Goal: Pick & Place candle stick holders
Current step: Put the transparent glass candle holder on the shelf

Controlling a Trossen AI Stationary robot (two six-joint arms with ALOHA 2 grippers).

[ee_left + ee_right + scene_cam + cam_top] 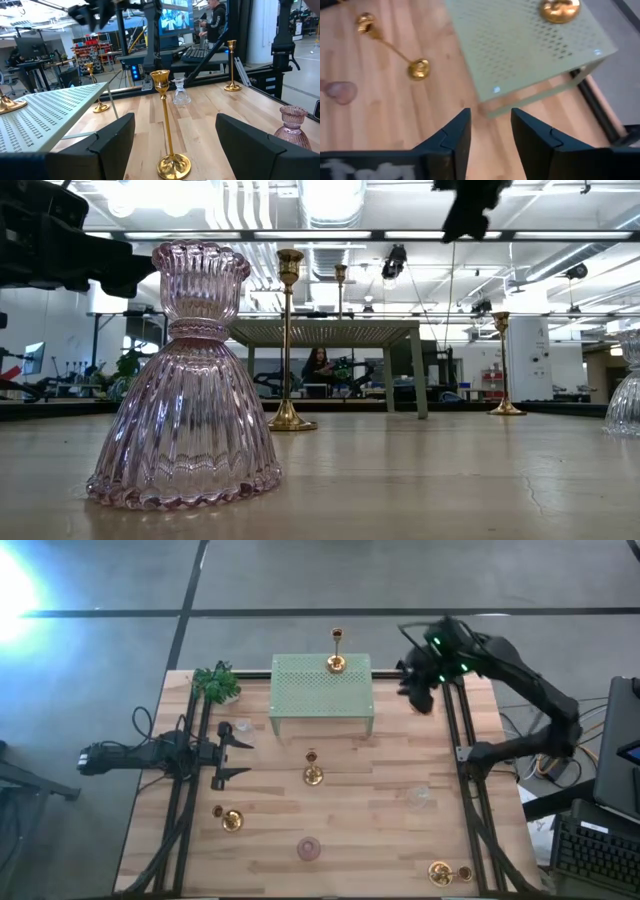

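Several gold candle stick holders stand upright on their round bases. One [336, 662] is on the green perforated stand [320, 690]. One [313, 775] is at mid-table, one [230, 820] near left and one [440, 872] near right. My left gripper [235, 750] is open and raised at the table's left. It points at the mid-table holder [167, 125], which stands just beyond its fingertips, untouched. My right gripper [415, 692] is partly open and empty, raised beside the stand's right end [530, 45].
A pink glass holder [308, 849] stands at the near edge and a clear glass one [418, 798] right of centre. A small green plant [217, 683] is at the far left corner. Another gold holder [503, 360] shows beyond the stand's right leg. Bare wood lies between them.
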